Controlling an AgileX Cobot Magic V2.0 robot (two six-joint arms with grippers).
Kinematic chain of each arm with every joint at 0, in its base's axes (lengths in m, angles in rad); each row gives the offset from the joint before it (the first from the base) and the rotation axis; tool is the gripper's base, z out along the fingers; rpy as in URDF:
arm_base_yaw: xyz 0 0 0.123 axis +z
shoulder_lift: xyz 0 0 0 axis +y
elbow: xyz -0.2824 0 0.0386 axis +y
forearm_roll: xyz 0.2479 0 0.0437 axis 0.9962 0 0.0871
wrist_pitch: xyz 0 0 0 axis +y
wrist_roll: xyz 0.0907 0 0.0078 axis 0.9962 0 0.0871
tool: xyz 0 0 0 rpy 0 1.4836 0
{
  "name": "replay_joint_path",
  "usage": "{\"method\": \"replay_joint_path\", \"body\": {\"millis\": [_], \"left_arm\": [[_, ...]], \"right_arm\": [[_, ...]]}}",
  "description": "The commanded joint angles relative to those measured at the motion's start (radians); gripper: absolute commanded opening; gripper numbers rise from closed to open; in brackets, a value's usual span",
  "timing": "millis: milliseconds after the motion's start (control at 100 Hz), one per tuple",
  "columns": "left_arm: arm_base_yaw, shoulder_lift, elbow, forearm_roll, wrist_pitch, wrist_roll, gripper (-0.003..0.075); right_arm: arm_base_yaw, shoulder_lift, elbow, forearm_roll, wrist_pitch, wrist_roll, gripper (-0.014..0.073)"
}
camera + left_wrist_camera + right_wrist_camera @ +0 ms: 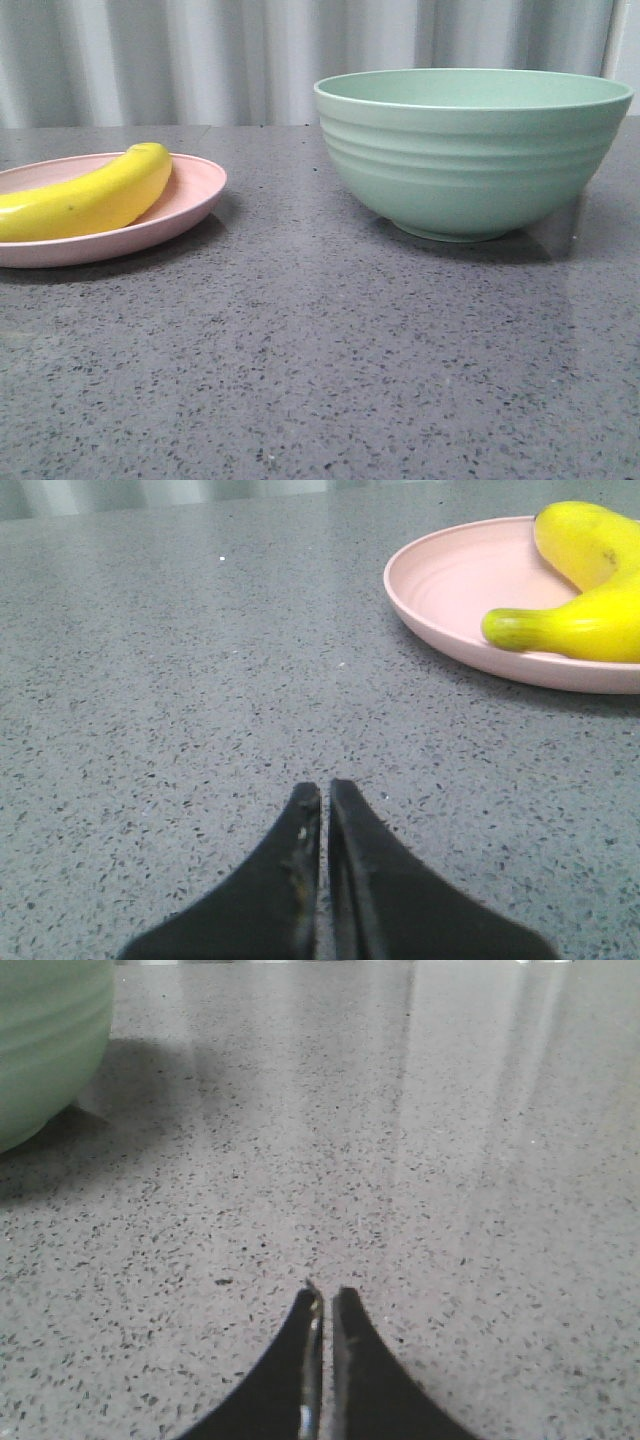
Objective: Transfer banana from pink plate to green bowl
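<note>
Where the speckled grey stone-look table (320, 360) runs back across the front view, it meets a wall of pale vertical corrugated panels (200, 60) along the top of the frame. The surface is glossy enough to carry soft reflections at right. No brand, label or writing can be read on anything.

At left of the front view, the pink plate (195, 195) sits on the table, cut by the left edge, with the banana (95, 195) lying across it. At upper right stands the green bowl (470, 150), ridged on its outside, well apart from the plate.

In the left wrist view the left gripper (325, 792) is clenched on nothing, its dark fingers (290, 880) nearly touching, low over bare table; plate and banana lie at upper right. In the right wrist view the right gripper (325, 1295) is likewise closed and empty, with the bowl at upper left.
</note>
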Motion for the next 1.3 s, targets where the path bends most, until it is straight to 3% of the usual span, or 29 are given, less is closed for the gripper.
{"method": "replay_joint_path", "body": {"millis": [0, 790, 1140, 1290], "left_arm": [[0.005, -0.033, 0.028, -0.01, -0.043, -0.009, -0.0019], [0.005, -0.033, 0.026, 0.02, -0.053, -0.009, -0.0019], [0.005, -0.033, 0.026, 0.026, -0.186, -0.009, -0.0019], [0.009, -0.033, 0.026, 0.093, -0.288, -0.009, -0.0019]], "right_arm": [[-0.006, -0.019, 0.026, -0.002, -0.025, -0.009, -0.0072], [-0.006, -0.019, 0.026, -0.004, -0.025, -0.009, -0.0072], [-0.006, -0.019, 0.026, 0.023, -0.214, -0.007, -0.0072], [-0.006, -0.019, 0.026, 0.023, -0.242, -0.007, -0.0072]]}}
